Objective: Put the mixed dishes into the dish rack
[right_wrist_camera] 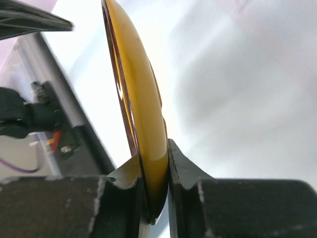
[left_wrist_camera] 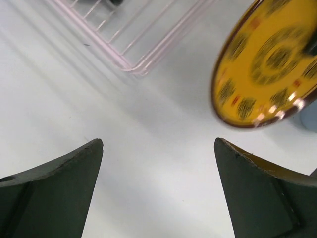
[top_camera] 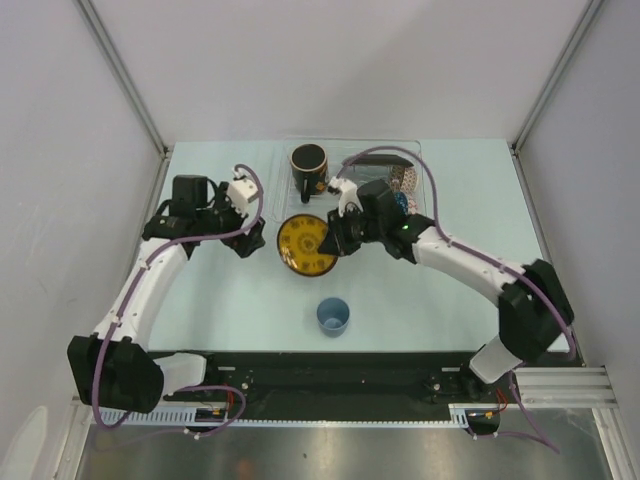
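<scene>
My right gripper (top_camera: 338, 240) is shut on the rim of the yellow-brown saucer (top_camera: 306, 244) and holds it tilted above the table, just in front of the clear dish rack (top_camera: 425, 178). In the right wrist view the saucer (right_wrist_camera: 138, 99) stands edge-on between the fingers (right_wrist_camera: 184, 171). The left wrist view shows the saucer (left_wrist_camera: 267, 64) at upper right and a rack corner (left_wrist_camera: 131, 62). My left gripper (top_camera: 251, 240) is open and empty, left of the saucer. The dark red-lined mug (top_camera: 309, 166) stands in the rack. The light blue cup (top_camera: 333, 316) stands on the table nearer me.
A red-white patterned piece (top_camera: 406, 180) and a blue patterned piece (top_camera: 400, 203) show in the rack behind the right wrist, mostly hidden. A black dish is visible at the back of the rack. Grey walls enclose the table on three sides.
</scene>
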Action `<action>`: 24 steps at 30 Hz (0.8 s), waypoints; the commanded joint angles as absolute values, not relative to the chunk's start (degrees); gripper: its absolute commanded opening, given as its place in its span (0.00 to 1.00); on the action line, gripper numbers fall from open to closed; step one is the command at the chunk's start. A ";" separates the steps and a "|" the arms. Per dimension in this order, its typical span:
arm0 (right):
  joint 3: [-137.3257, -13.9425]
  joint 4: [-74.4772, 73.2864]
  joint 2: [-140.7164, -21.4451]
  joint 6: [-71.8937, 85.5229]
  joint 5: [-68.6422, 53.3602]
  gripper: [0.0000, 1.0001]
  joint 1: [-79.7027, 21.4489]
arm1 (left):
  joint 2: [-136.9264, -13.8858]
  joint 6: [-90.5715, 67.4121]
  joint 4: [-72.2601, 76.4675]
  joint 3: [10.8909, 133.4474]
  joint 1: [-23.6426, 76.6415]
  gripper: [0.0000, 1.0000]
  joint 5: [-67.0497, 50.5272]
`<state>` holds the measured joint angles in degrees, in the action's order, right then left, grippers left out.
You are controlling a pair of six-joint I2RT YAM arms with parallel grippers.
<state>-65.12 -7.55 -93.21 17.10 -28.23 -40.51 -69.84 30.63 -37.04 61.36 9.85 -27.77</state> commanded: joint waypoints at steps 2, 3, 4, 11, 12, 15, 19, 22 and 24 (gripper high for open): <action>-73.12 -19.94 -81.22 -3.66 -9.28 0.00 -39.55 | -69.52 27.42 -40.69 62.76 4.49 1.00 -33.92; -73.47 -20.39 -79.91 -8.91 -6.62 0.00 -39.46 | -69.52 26.90 -40.61 62.58 4.13 1.00 -34.36; -73.56 -20.48 -78.33 -11.49 -4.07 0.00 -39.29 | -69.52 26.46 -40.34 61.97 3.96 1.00 -34.45; -73.13 -16.88 -78.48 -35.23 20.26 0.00 -40.25 | -69.87 23.91 -38.32 60.47 3.96 1.00 -34.02; -73.13 -16.27 -79.18 -36.64 21.96 0.00 -40.25 | -70.05 23.82 -38.15 60.29 3.87 1.00 -33.93; -72.60 -13.46 -81.99 -43.40 28.81 0.00 -40.34 | -70.40 23.56 -38.06 60.38 3.87 1.00 -33.93; -71.02 -5.57 -84.98 -50.87 32.87 0.00 -39.73 | -70.49 23.55 -37.62 59.50 3.96 1.00 -34.01; -69.26 -0.63 -87.01 -57.12 34.45 0.00 -39.81 | -70.40 23.55 -37.36 58.80 3.87 1.00 -34.10; -68.82 -0.70 -88.06 -59.14 33.05 0.00 -39.81 | -70.14 23.56 -37.00 58.45 3.87 1.00 -33.93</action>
